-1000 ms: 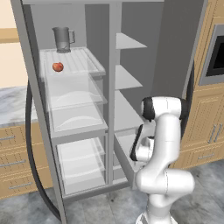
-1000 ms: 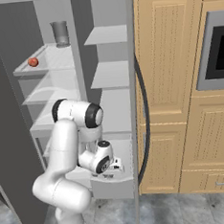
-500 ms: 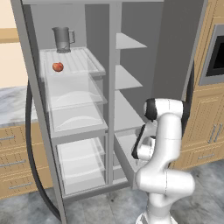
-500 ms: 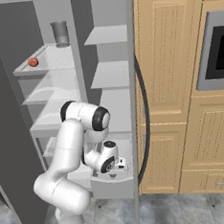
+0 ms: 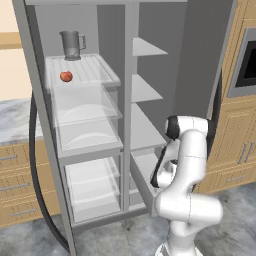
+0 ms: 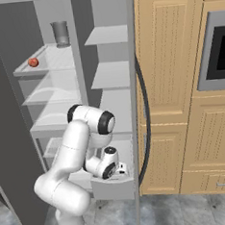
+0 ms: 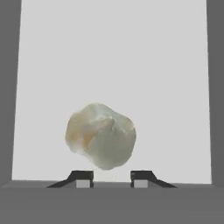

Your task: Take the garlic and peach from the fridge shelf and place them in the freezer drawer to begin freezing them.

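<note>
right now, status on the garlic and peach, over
Gripper low at freezer drawer, jaws parted. Garlic lies in drawer, beyond the fingertips. Peach on fridge shelf beside pitcher. Nothing blocking.

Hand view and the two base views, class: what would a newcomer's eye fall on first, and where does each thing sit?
The garlic, a pale lumpy bulb, looms just ahead of the jaws over the pale floor of the freezer drawer. In the base views the white arm bends low into the open fridge, hand down at that drawer. High on the ribbed fridge shelf sits the peach, near a grey pitcher.
</note>
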You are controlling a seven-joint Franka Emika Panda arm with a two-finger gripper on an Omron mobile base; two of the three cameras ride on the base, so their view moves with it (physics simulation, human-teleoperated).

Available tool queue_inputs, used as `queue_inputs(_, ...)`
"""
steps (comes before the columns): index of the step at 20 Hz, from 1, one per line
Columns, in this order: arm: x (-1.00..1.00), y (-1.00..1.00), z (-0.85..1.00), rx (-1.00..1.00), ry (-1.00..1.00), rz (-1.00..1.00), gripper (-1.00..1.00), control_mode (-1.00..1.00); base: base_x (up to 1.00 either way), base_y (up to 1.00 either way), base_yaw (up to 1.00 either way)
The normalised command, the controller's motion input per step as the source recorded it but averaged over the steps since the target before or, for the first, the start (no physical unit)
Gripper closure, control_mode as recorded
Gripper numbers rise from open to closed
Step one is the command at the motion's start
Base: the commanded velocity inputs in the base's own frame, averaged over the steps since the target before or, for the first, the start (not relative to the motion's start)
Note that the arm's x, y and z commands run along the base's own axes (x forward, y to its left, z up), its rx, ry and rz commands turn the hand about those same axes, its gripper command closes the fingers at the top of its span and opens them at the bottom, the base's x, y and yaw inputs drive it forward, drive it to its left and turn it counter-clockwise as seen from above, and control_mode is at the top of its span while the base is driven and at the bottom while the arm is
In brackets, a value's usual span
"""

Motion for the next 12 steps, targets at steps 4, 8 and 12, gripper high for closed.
queue_inputs(4,-0.08,0.0,0.51,0.0,-0.05,0.0,-1.0,-1.0,0.0,0.0,0.0)
queue_inputs(8,-0.1,0.0,0.83,0.0,-0.07,0.0,-1.0,-1.0,0.0,0.0,0.0)
queue_inputs(12,-0.3,0.07,0.87,0.0,-0.09,0.0,-1.0,-1.0,0.0,0.0,0.0)
